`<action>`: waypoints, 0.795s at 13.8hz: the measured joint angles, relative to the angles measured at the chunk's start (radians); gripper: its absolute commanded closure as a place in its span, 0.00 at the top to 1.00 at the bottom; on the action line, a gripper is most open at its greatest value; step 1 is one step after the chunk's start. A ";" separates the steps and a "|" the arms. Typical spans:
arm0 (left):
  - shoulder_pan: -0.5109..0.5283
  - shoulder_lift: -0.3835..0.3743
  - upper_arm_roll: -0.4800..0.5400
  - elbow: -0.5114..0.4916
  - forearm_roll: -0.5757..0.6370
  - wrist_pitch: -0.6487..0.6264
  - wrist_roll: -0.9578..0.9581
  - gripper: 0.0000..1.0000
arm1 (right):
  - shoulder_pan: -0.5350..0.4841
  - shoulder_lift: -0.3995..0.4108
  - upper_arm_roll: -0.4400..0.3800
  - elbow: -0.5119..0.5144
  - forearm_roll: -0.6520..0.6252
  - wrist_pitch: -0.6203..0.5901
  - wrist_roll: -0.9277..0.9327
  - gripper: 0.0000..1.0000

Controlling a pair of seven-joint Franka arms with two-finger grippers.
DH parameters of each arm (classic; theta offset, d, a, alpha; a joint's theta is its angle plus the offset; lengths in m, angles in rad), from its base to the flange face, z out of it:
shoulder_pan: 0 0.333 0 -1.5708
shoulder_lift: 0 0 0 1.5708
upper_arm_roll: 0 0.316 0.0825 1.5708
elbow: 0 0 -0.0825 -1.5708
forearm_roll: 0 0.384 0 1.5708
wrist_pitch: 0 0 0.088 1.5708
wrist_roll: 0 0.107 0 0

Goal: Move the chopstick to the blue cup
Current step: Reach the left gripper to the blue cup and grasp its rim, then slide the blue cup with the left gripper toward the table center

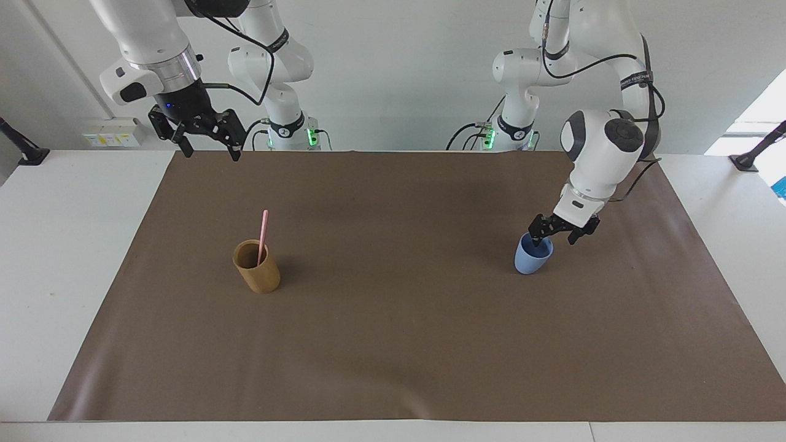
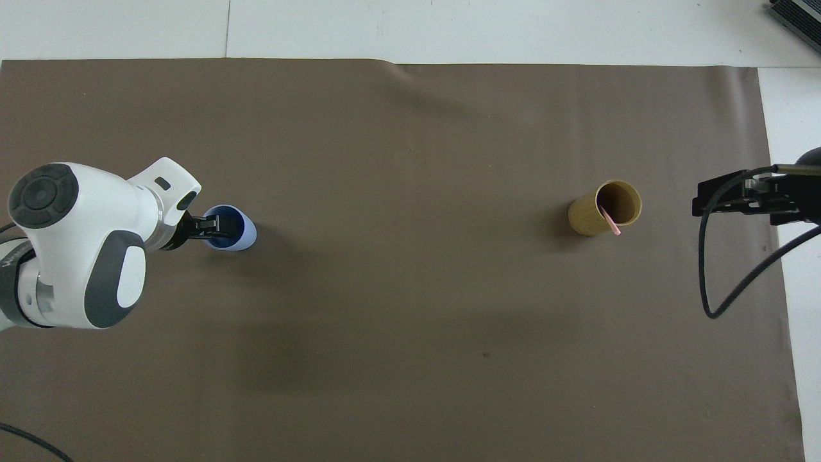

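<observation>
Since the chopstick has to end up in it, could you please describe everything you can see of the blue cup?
The blue cup is small, light blue and handleless, with a matte plastic look and walls tapering to a rounded base. It stands upright and looks empty on the brown mat, toward the left arm's end of the table, far from the tan cup. The left pincer is open at its rim, one finger over the mouth; whether it touches cannot be told.
</observation>
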 measured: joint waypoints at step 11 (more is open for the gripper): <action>-0.001 0.014 0.002 0.045 0.000 0.024 -0.013 0.00 | -0.001 0.000 -0.005 0.000 0.000 0.000 0.000 1.00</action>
